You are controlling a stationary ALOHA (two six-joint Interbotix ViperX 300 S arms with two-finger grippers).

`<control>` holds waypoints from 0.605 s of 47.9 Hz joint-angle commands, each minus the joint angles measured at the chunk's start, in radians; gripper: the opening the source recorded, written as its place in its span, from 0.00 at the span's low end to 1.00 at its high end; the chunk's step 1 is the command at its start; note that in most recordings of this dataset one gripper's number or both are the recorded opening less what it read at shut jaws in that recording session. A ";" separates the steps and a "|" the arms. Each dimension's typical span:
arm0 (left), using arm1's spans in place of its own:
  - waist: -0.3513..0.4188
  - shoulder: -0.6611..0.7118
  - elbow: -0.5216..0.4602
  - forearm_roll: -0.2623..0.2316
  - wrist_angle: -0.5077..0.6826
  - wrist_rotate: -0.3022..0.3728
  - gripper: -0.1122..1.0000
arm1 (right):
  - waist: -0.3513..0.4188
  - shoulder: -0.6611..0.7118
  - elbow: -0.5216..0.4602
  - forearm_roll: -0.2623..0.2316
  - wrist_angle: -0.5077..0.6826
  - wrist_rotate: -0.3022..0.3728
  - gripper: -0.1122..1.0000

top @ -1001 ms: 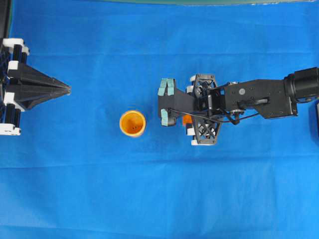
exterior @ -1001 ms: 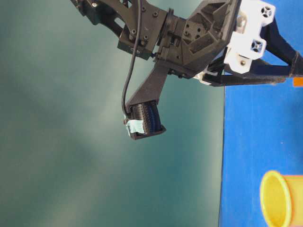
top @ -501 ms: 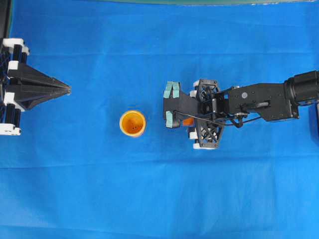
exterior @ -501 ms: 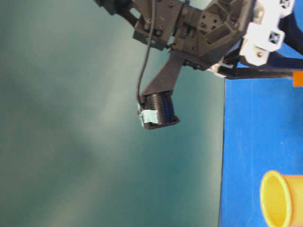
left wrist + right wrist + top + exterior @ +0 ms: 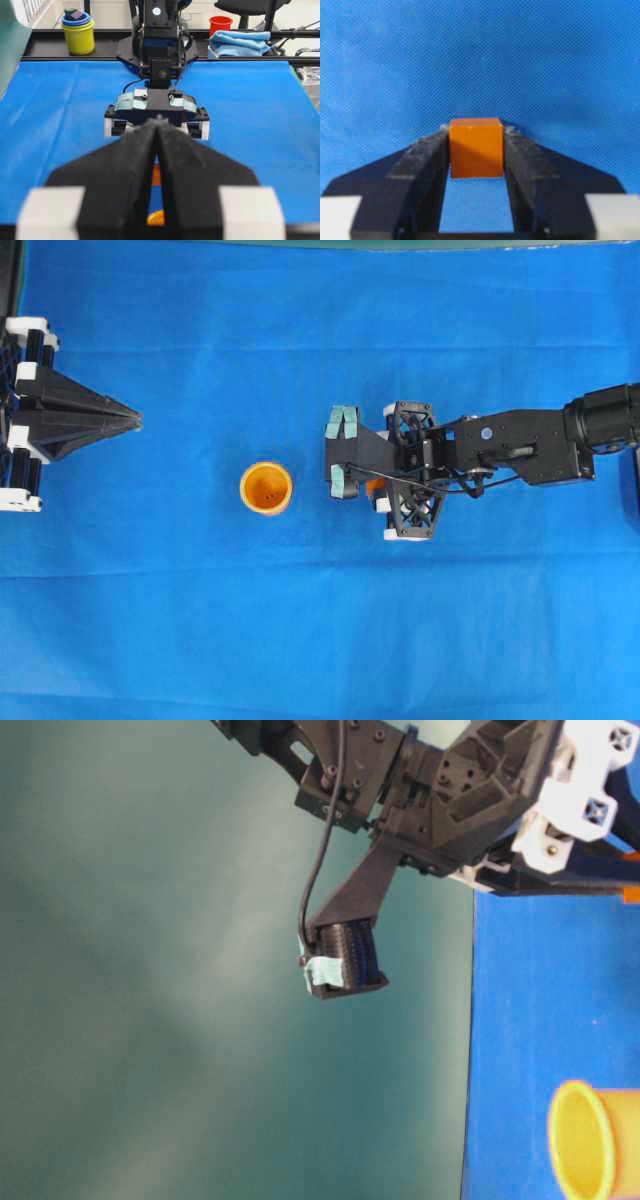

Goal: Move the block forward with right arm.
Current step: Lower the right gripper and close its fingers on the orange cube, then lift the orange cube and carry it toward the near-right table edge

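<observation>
right gripper (image 5: 475, 145): jaws closed snug on the block (image 5: 475, 147)
left gripper (image 5: 157, 150): jaws pressed together, empty
done: block grasped
left: carry it forward, toward 9 o'clock overhead

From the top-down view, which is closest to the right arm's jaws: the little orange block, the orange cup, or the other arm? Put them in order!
1. The block: right between the jaws of the right gripper, mostly hidden under it from above.
2. The cup: standing on the blue cloth, a bit to the left of that gripper.
3. The left gripper: far off at the left edge, folded to a point.
</observation>
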 commanded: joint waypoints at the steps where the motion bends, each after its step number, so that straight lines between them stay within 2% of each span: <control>1: 0.003 0.006 -0.034 0.002 -0.003 -0.003 0.10 | 0.005 -0.028 -0.026 0.000 0.014 -0.002 0.47; 15: 0.003 0.008 -0.035 0.002 -0.005 0.002 0.10 | 0.003 -0.147 -0.094 -0.014 0.198 -0.006 0.47; 29: 0.003 0.008 -0.035 0.002 -0.003 0.003 0.10 | 0.009 -0.259 -0.112 -0.009 0.385 -0.003 0.47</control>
